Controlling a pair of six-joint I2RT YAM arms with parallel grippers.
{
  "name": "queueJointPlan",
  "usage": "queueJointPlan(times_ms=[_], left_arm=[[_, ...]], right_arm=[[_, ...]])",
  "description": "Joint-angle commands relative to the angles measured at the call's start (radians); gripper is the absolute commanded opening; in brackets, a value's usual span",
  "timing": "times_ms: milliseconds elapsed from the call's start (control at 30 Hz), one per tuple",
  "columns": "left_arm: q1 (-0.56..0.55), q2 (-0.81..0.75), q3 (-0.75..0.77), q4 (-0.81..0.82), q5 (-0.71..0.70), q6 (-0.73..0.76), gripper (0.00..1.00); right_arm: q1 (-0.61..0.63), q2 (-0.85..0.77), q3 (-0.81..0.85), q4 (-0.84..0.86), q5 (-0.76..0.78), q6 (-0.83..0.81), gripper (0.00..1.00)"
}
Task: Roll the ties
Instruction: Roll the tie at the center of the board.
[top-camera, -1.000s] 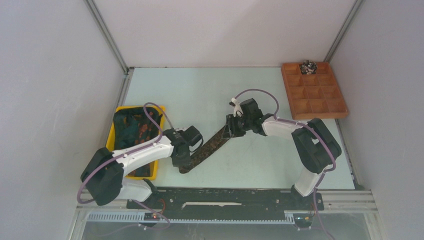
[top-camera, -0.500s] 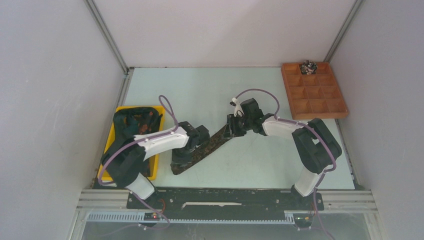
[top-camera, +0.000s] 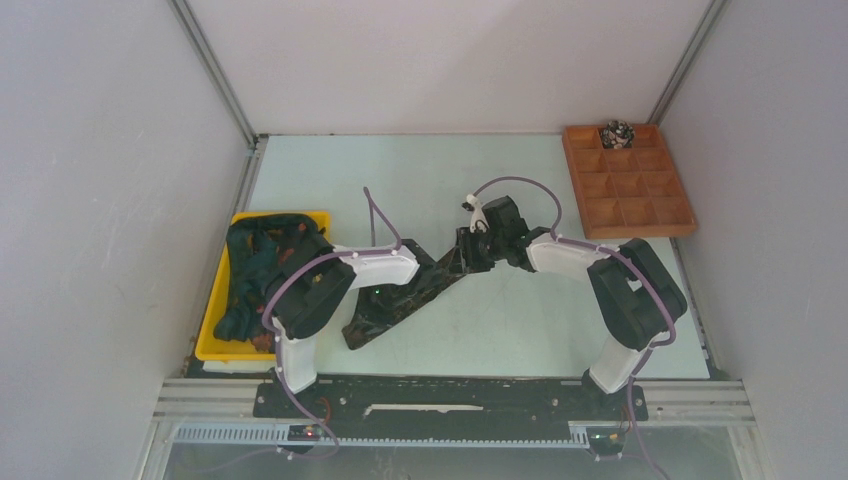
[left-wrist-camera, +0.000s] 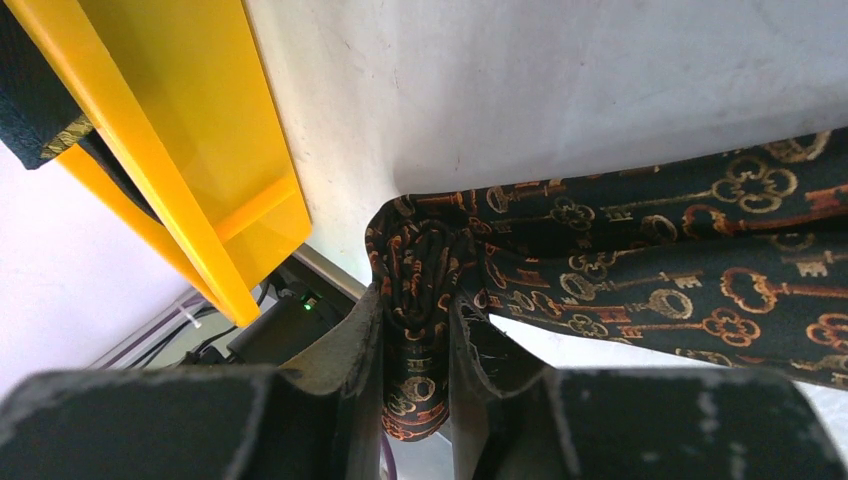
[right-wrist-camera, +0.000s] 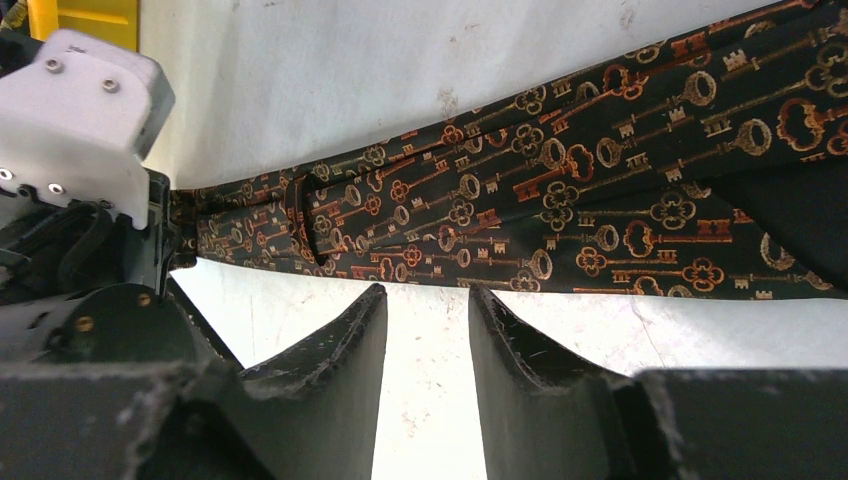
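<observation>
flat silky tie (top-camera: 425, 288), black with orange-brown key print, stretched diagonally across the pale worktop (top-camera: 400, 180) between both arms. one part bunched into tight folds and clamped between the left fingers (left-wrist-camera: 370, 335). right fingers (right-wrist-camera: 345, 335) parted, nothing between them, just beside the tie's edge. more dark ties (top-camera: 255, 265) heaped in a yellow plastic bin (top-camera: 212, 315). one tight coil (top-camera: 617, 133) in a far-row cell of the wooden tray (top-camera: 572, 175).
</observation>
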Motion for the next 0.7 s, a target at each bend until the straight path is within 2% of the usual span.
queueJointPlan(times_ms=[0, 300, 667], left_arm=[[-0.005, 0.046, 0.046, 0.047, -0.036, -0.045, 0.2], [-0.006, 0.032, 0.083, 0.064, -0.027, -0.07, 0.42], [-0.013, -0.025, 0.102, 0.054, -0.023, -0.072, 0.55]], right_arm=[[-0.004, -0.045, -0.002, 0.002, 0.023, -0.014, 0.39], [-0.002, -0.048, -0.002, 0.001, 0.022, -0.014, 0.38], [0.001, -0.047, -0.001, -0.001, 0.031, -0.019, 0.38]])
